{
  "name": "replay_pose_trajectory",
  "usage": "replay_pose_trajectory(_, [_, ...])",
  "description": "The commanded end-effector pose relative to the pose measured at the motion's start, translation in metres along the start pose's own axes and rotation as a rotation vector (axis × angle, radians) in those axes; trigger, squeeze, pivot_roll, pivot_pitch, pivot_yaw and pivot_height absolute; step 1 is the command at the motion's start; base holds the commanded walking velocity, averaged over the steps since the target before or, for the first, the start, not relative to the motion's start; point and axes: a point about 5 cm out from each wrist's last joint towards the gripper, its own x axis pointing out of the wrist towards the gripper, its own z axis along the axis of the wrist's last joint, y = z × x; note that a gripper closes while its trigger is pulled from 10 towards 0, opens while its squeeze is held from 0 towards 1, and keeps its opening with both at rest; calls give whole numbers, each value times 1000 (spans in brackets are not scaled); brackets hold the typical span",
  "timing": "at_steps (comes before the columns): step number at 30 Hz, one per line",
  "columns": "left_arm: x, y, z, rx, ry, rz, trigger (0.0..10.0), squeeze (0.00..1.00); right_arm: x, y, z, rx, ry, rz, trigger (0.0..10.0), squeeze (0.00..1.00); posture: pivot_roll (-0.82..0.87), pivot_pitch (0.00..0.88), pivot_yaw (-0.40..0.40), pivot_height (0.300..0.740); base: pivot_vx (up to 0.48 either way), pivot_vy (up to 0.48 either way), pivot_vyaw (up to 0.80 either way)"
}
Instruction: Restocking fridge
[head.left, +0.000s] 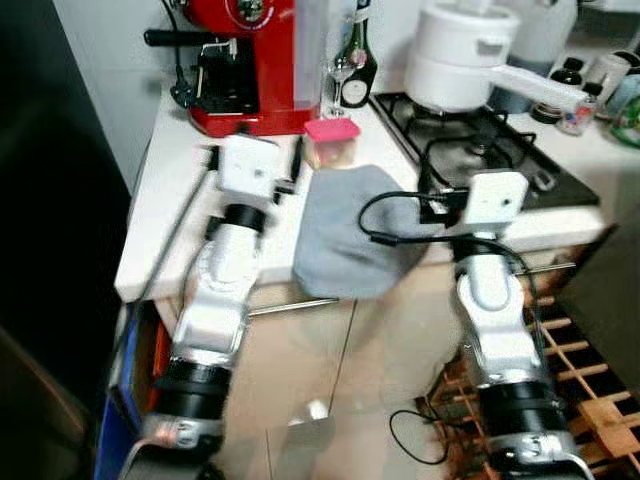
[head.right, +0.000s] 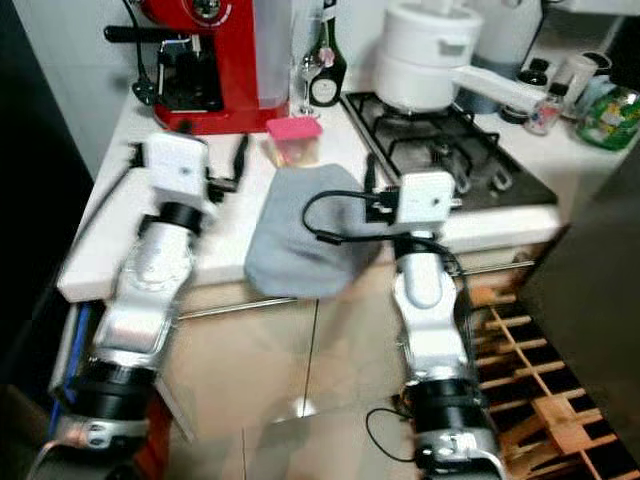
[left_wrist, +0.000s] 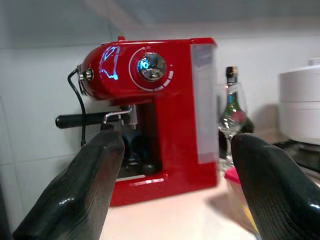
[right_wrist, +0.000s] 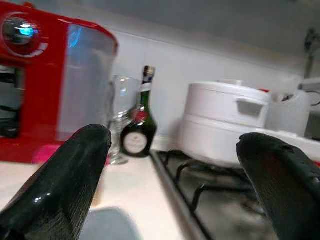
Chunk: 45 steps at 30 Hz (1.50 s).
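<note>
**At the counter: approach to the pink-lidded container**

On the white counter (head.left: 170, 200), both arms reach forward over the near edge. The left gripper (left_wrist: 172, 185) has its fingers spread apart and empty, facing the red espresso machine (head.left: 250, 60). The right gripper (right_wrist: 175, 185) is likewise spread wide and holds nothing; it faces the wine glass (right_wrist: 120, 117), the dark bottle (right_wrist: 139, 125) and the white pot (right_wrist: 225, 125) on the gas hob (head.left: 480, 140).

The likely item to restock is the small pink-lidded container (head.left: 332, 143). It stands just in front of the espresso machine, between the two arms and touching the far edge of the grey cloth (head.left: 345, 235). No fridge can be made out.

Recommended procedure:
- Use the left gripper; it is the nearer one.
- Centre the fingers on the container body, below the lid.
- Close squarely so that the container stays upright.

Clearances:
- Far side: the espresso machine, wine glass and bottle crowd the container. Approach from the near side.
- Right: the hob grate and the pot handle restrict sideways travel.
- Near: the cloth overhangs the counter edge and may drag.
- Left: open counter offers the most room for withdrawal.
</note>
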Motion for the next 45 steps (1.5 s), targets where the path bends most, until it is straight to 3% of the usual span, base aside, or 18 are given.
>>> replay_pose_trajectory(1, [5, -13, 16, -8, -62, -34, 10000, 0, 9, -17, 8, -13, -37, -46, 10000, 31, -95, 0, -29, 740, 465, 0, 0])
replay_pose_trajectory(9, [9, -12, 20, -3, -64, -25, 10000, 0, 47, -37, 38, 21, -102, -98, 10000, 27, -84, 0, -31, 740, 464, 0, 0])
replay_pose_trajectory(10, [10, -8, 19, 8, -57, 6, 10000, 0, 62, -41, 37, 61, -54, -106, 10000, 24, -75, 0, -33, 740, 409, 0, 0])
replay_pose_trajectory(13, [10, -5, 20, 18, -56, 17, 10000, 0, 72, -42, 31, 108, 16, -106, 10000, 16, -62, 0, -36, 740, 232, 0, 0])
replay_pose_trajectory(16, [8, -1, 24, 31, -69, 23, 10000, 0, 79, -39, 11, 152, 156, -119, 10000, 24, -27, 0, -45, 740, 0, 0, 0])
replay_pose_trajectory(19, [6, 3, 27, 47, -75, 27, 10000, 0, 81, -38, 2, 161, 223, -143, 10000, 24, -3, 0, -49, 740, 0, 0, 0])
replay_pose_trajectory(22, [-1, 17, 32, 104, -83, 39, 10000, 0, 83, -36, -7, 149, 293, -177, 10000, 24, 42, 0, -53, 740, 0, 0, 0])
replay_pose_trajectory(24, [-8, 30, 33, 161, -81, 46, 10000, 0, 83, -33, -10, 141, 323, -172, 10000, 24, 71, 0, -56, 740, 0, 0, 0])
replay_pose_trajectory(28, [-26, 73, 25, 276, 0, 89, 10000, 0, 81, -19, -21, 170, 407, -140, 10000, 27, 131, 0, -64, 740, 0, 0, 0])
replay_pose_trajectory(31, [-33, 93, 25, 326, 35, 124, 10000, 0, 82, -8, -21, 193, 417, -105, 10000, 27, 153, 0, -70, 740, 0, 0, 0])
replay_pose_trajectory(35, [-39, 99, 30, 338, 62, 148, 10000, 0, 80, 14, -26, 273, 474, -63, 10000, 24, 168, 0, -77, 740, 0, 0, 0])
replay_pose_trajectory(38, [-40, 98, 31, 335, 65, 144, 10000, 0, 79, 19, -27, 317, 493, -58, 10000, 24, 168, 0, -77, 740, 0, 0, 0])
replay_pose_trajectory(43, [-41, 99, 28, 306, 95, 139, 10000, 0, 70, 46, -37, 564, 627, 6, 10000, 27, 158, 0, -79, 740, 0, 0, 0])
replay_pose_trajectory(45, [-40, 99, 28, 302, 101, 140, 10000, 0, 68, 53, -38, 623, 646, 25, 10000, 27, 157, 0, -80, 740, 0, 0, 0])
